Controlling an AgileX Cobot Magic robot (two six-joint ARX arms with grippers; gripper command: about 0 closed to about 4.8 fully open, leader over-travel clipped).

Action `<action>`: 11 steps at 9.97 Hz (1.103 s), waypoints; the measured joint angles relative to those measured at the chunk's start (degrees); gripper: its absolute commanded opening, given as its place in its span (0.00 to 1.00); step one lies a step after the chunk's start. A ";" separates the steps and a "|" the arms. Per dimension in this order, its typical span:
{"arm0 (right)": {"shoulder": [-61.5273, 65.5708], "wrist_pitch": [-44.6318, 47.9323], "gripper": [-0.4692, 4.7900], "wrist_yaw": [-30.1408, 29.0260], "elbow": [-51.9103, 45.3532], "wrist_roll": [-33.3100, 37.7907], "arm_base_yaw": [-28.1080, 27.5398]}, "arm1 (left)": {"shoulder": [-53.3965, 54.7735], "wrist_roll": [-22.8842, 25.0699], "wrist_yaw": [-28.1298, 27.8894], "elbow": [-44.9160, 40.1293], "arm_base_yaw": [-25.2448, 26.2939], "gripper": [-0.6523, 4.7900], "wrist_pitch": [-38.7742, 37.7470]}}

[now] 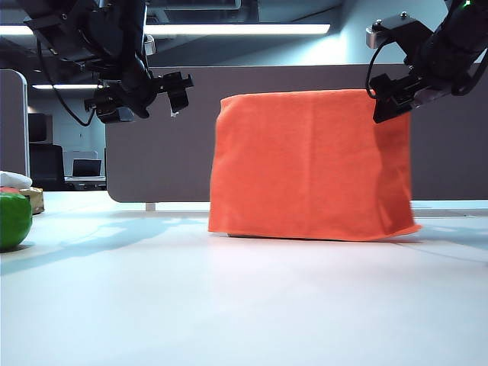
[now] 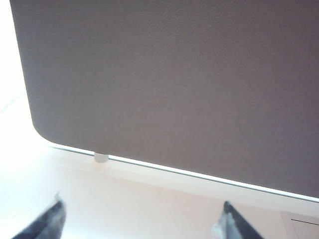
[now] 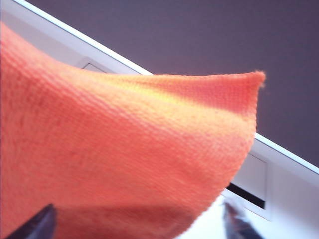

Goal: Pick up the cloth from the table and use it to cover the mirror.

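a: look at the right gripper (image 1: 390, 97), up by the top right corner of the cloth (image 1: 313, 164). its fingers stand apart either side of the fabric in its own camera, right gripper (image 3: 137, 221) spread wide, cloth (image 3: 124, 149) loose between them, so i'd call it let go, not pinching.

b: and the left gripper (image 1: 174, 90)?

a: hanging in the air off to the left, well clear of the cloth, jaws wide and empty. its own camera sees only the left gripper (image 2: 142, 221) tips, the table (image 2: 124, 199) below and the partition panel (image 2: 174, 84) behind.

b: where's the cloth sitting then?

a: draped over something upright in the middle of the table (image 1: 229, 305), hem down to the surface. the mirror must be under it; i can't see any of it.

b: how would it handle?

a: soft, light, fuzzy, no stiffness. it folds wherever it's held, so i'd take it by a top corner or edge. it looks grippy, but a tug could drag the thing under it over, and a mirror won't forgive that.

b: the arms?

a: both raised, wrists bent forward, the right one reaching down at the corner from above. there's a green round object (image 1: 14, 221) far left, untouched.
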 measured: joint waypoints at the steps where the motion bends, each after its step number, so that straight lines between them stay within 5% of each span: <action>1: 0.00 0.87 1.00 3.56 0.00 0.00 0.00 | 0.00 0.00 0.00 0.00 0.00 0.86 -0.02; 6: 0.00 0.72 1.00 -5.31 0.00 0.00 0.17 | 0.00 0.00 3.39 -0.09 0.00 0.84 -0.02; 8: 0.00 -0.31 1.00 -8.13 0.00 0.00 0.17 | 0.00 1.38 15.58 -0.09 -0.02 0.84 2.64; 11: 0.00 -0.22 1.00 7.26 0.00 0.00 0.17 | 0.00 1.68 18.49 -0.07 -0.07 0.84 3.89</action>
